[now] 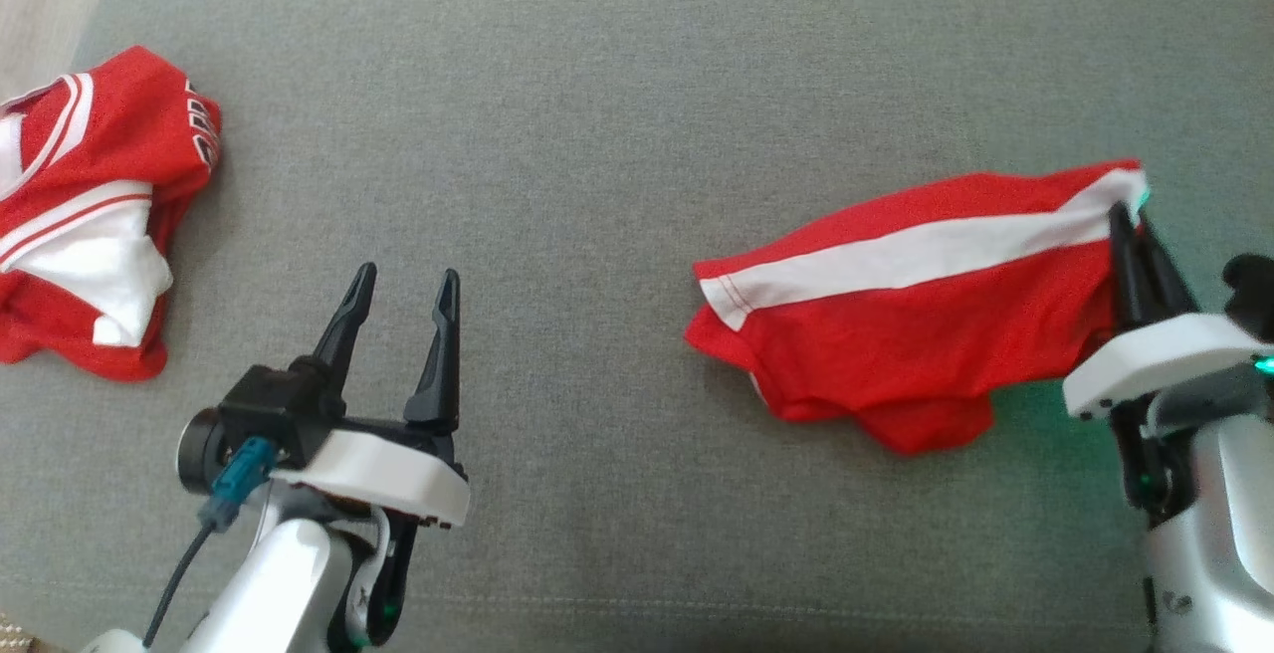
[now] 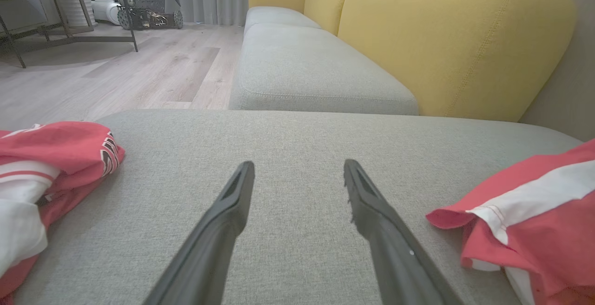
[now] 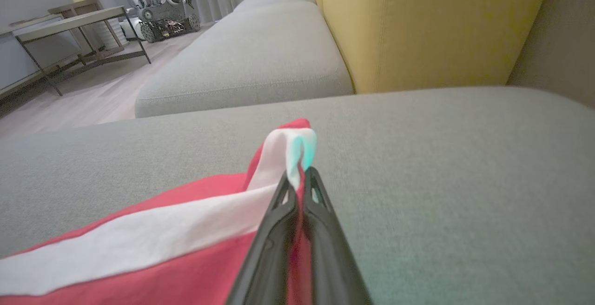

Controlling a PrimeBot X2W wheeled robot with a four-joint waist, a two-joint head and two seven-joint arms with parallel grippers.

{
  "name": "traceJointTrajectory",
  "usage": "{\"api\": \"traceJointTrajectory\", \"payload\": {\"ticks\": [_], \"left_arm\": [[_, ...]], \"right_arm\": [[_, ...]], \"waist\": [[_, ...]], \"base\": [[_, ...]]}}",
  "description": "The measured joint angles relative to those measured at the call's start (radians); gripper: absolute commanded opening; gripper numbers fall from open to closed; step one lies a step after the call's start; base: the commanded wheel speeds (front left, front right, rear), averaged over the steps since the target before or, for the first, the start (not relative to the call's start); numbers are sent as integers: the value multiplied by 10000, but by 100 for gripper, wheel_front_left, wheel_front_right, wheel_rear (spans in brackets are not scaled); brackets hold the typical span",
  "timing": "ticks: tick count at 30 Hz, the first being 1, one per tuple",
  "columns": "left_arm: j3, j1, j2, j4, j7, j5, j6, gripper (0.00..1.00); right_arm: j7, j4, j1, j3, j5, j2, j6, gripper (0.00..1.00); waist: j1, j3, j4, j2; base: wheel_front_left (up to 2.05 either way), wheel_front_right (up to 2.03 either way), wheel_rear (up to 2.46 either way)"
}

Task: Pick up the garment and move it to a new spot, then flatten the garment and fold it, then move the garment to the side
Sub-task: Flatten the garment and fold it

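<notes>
Red garment (image 1: 896,334) has its striped corner pinched in the closed right gripper (image 1: 1128,218); left gripper (image 1: 408,275) gapes, empty.

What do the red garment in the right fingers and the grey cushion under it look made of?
The garment looks like thin, soft knit, maybe polyester jersey, matte: it drapes and wrinkles, and its white stripe has a stitched hem. The cushion looks like coarse woven upholstery, matte grey: a fine weave grain shows.
</notes>
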Motion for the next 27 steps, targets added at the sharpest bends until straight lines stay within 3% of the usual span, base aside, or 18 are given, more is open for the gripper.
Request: {"api": "traceJointTrajectory", "payload": {"ticks": [7,12,18,19,20,21,27], "left_arm": [[19,1,-12,44,-2,15,-71,100],[21,0,-35,56,-4,15,-81,100],[27,0,-44,94,-12,15,-82,100],[31,0,-44,96,-12,15,-82,100],[33,0,-44,100,-12,15,-82,100],[35,1,-44,109,-12,15,-81,100],[33,4,-46,140,-12,31,-81,100]], "right_arm": [[815,-917,78,1618,-1392,31,0,0],[1292,-882,606,2583,-1381,81,0,0],[1421,-556,918,2811,-1076,259,0,0],[1417,-510,963,2824,-965,326,0,33],[1411,-485,1026,2855,-899,366,0,96],[1379,-466,1082,2871,-855,403,0,100],[895,-721,1277,2784,-790,579,0,100]], "waist": [[0,-1,6,0],[0,23,57,0],[0,48,86,0],[0,48,81,0],[0,44,71,0],[0,31,57,0],[0,-142,-54,0]], "base": [[0,0,0],[0,0,0],[0,0,0],[0,0,0],[0,0,0],[0,0,0],[0,0,0]]}}
